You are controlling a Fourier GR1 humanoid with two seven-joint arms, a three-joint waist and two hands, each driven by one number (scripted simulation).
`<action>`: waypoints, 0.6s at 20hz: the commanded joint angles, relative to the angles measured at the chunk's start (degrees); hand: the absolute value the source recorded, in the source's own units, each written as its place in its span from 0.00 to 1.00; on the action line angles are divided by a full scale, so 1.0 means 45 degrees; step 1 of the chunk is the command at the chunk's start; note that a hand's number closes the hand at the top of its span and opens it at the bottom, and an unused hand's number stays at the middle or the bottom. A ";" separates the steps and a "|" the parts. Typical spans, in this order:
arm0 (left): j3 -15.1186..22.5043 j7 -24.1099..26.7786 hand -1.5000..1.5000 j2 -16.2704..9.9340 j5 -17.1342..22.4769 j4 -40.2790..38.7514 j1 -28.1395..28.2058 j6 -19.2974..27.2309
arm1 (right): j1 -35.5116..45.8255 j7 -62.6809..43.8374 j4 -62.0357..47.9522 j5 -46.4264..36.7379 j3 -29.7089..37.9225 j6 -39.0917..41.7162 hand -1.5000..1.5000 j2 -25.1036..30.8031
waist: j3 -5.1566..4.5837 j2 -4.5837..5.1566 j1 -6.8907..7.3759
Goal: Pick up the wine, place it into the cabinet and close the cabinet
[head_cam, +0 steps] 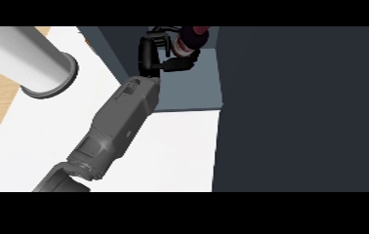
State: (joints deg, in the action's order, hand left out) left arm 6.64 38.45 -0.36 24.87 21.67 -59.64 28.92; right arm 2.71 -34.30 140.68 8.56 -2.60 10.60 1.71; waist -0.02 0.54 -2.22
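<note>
Wine (193, 38) is held in the curled fingers of one hand (160, 52), inside the open cabinet (189, 89); release and door-closing remain.

White counter (180, 145) w/ wood-toned strip at left edge; grey cylinder (32, 62) lies over it upper left; dark cabinet (288, 106) at right.

One wine bottle (193, 37), one cabinet (288, 111)
</note>
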 commanded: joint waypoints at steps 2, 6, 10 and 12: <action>-0.0513 0.0245 1.00 -0.0110 0.0100 -0.1028 -0.0978 -0.0281 | -0.0674 -0.0128 0.1141 0.1158 0.0351 0.0254 0.00 0.0149 | 0.0005 0.0016 -0.0052; -0.1302 0.0428 1.00 -0.0167 0.0813 -0.1840 -0.0906 -0.0620 | -0.0200 -0.0545 0.1155 0.0714 -0.0327 -0.0133 0.00 -0.0141 | -0.0010 0.0137 -0.0311; -0.1601 0.0283 1.00 0.0077 0.1512 -0.1729 -0.1141 -0.1005 | -0.0098 0.0030 0.0576 0.0685 -0.0034 -0.0015 0.00 -0.0193 | -0.0001 0.0071 -0.0239; -0.2084 0.0314 1.00 -0.0090 0.1443 -0.2089 -0.1502 -0.1106 | -0.0369 0.0460 0.0259 0.0863 0.0254 0.0310 0.00 -0.0101 | 0.0003 0.0124 -0.0232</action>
State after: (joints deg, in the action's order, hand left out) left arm -0.22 39.87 -0.11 29.99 13.97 -64.50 25.22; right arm 2.43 -32.72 140.08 8.64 -2.07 11.45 1.51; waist 0.02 0.94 -3.18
